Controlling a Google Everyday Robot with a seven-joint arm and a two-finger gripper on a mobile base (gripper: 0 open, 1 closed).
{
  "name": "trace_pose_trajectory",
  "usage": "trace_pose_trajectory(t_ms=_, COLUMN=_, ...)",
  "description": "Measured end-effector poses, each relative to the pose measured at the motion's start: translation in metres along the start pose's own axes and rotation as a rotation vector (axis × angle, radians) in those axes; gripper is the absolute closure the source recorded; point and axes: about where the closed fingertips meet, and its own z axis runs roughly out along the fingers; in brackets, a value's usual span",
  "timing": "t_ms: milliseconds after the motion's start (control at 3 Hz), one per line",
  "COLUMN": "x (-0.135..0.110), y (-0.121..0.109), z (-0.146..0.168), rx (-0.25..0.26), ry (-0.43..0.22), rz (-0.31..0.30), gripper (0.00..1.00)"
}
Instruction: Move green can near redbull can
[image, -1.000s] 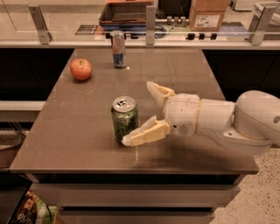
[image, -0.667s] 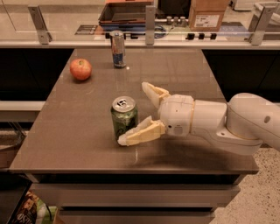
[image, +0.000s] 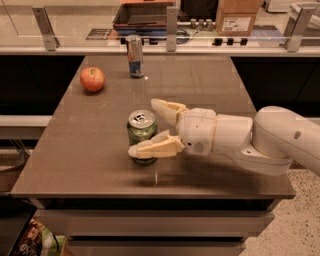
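The green can (image: 142, 134) stands upright on the brown table (image: 210, 85), left of centre and toward the front. My gripper (image: 142, 128) reaches in from the right and is open, with the can between its fingers. The near finger (image: 152, 148) crosses in front of the can's lower part. The far finger (image: 167, 109) lies behind and to the right of the can. The redbull can (image: 134, 56), slim and blue-silver, stands upright near the table's far edge, well behind the green can.
A red apple (image: 92, 79) lies at the table's far left. A glass-railed counter (image: 165, 42) runs behind the table, with a dark tray (image: 145, 15) and a cardboard box (image: 238, 17) on it. The table's front edge is close to the green can.
My gripper has moved left, so its fingers now reach farther around the green can. The cans and the apple have not moved.
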Motion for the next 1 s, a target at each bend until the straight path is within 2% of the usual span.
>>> trace_pose_trajectory(t_ms=1000, x=-0.0037, y=0.0042, z=0.0051, rx=-0.011, ry=0.001, rz=-0.007, gripper=0.87)
